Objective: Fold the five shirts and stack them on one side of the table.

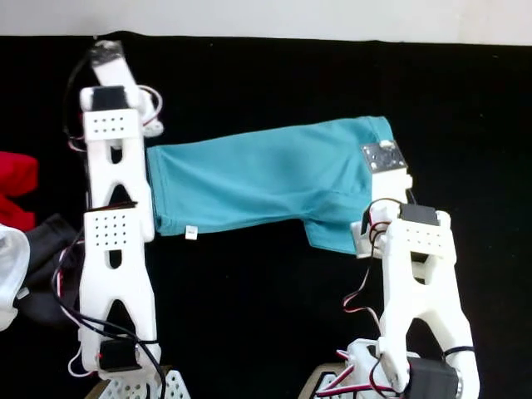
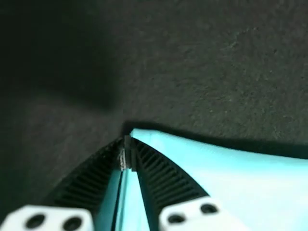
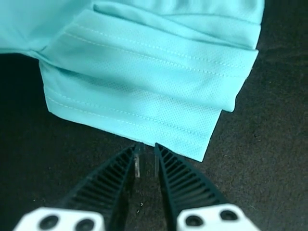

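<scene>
Teal shirt point(image 1: 266, 179), smooth knit, folded into a long band, lies across mid-counter point(image 1: 249, 316). Left claw point(image 2: 126, 153) is pinched on its left edge. Right claw point(image 3: 146, 155), barely parted and empty, sits just beside the double-stitched sleeve hem point(image 3: 144, 115).

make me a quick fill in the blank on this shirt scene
1. The left end effector is shut on the ___ shirt.
2. The right end effector holds ___.
3. The table is ___.
4. At the high view's left edge lies a ___ garment.
Missing: teal; nothing; black; red.
</scene>
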